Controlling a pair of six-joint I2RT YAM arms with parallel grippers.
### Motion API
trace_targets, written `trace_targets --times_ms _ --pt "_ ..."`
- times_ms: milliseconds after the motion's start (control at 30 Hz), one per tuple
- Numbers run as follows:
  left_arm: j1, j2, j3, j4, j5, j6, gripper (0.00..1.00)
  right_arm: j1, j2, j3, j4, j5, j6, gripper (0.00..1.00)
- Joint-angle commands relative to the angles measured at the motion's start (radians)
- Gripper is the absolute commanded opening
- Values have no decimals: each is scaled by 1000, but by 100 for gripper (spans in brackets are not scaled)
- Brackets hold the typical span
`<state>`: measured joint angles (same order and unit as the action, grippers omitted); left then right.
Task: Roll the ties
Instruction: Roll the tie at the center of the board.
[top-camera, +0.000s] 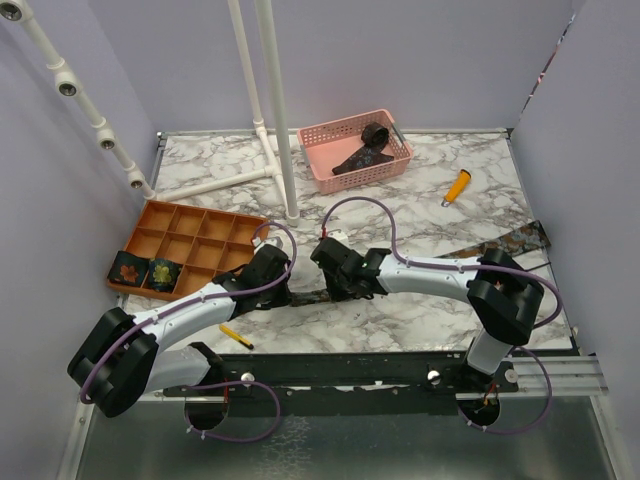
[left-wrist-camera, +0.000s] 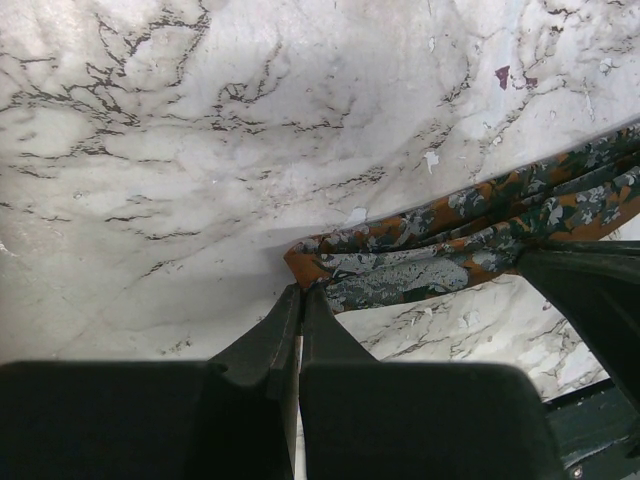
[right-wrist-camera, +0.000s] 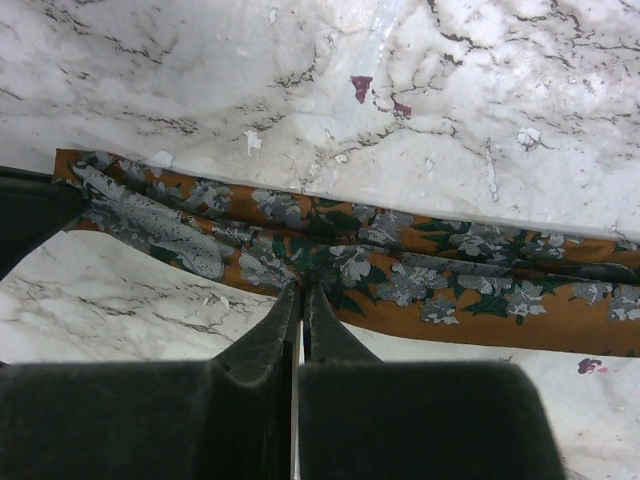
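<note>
An unrolled tie, orange with grey-green flowers, lies flat across the marble table; its wide end (top-camera: 520, 240) points to the right edge. My left gripper (top-camera: 278, 288) is shut on the tie's narrow end (left-wrist-camera: 330, 260), fingertips pinching the fabric edge (left-wrist-camera: 302, 287). My right gripper (top-camera: 345, 282) is shut on the same tie (right-wrist-camera: 420, 270) a little further along, pinching its near edge (right-wrist-camera: 302, 289). The two grippers sit close together. Two rolled ties (top-camera: 128, 267) (top-camera: 163, 273) sit in compartments of the orange organizer. A dark tie (top-camera: 365, 150) lies in the pink basket.
The orange compartment organizer (top-camera: 200, 235) stands at the left, the pink basket (top-camera: 340, 135) at the back centre. A white pipe frame (top-camera: 280, 120) rises behind the grippers. An orange-handled tool (top-camera: 456, 187) lies at the back right and a small yellow tool (top-camera: 236, 336) near the front edge.
</note>
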<state>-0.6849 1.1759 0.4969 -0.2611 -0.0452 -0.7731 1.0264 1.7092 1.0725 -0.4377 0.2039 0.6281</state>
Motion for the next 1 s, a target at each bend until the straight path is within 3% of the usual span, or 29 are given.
trace_targets --times_ms 0,500,733,967 --pt "-3 -14 -15 -20 -28 3 0 4 32 -30 -23 2 5 0" --pt "-16 -21 -17 -26 -40 0 0 4 118 -71 -5 48 22 1" --pt "-25 -17 -15 -31 -49 0 0 5 104 -77 12 51 16 33" --pt "-32 -20 -14 -35 -56 -2 0 4 -19 -27 -43 53 8 64"
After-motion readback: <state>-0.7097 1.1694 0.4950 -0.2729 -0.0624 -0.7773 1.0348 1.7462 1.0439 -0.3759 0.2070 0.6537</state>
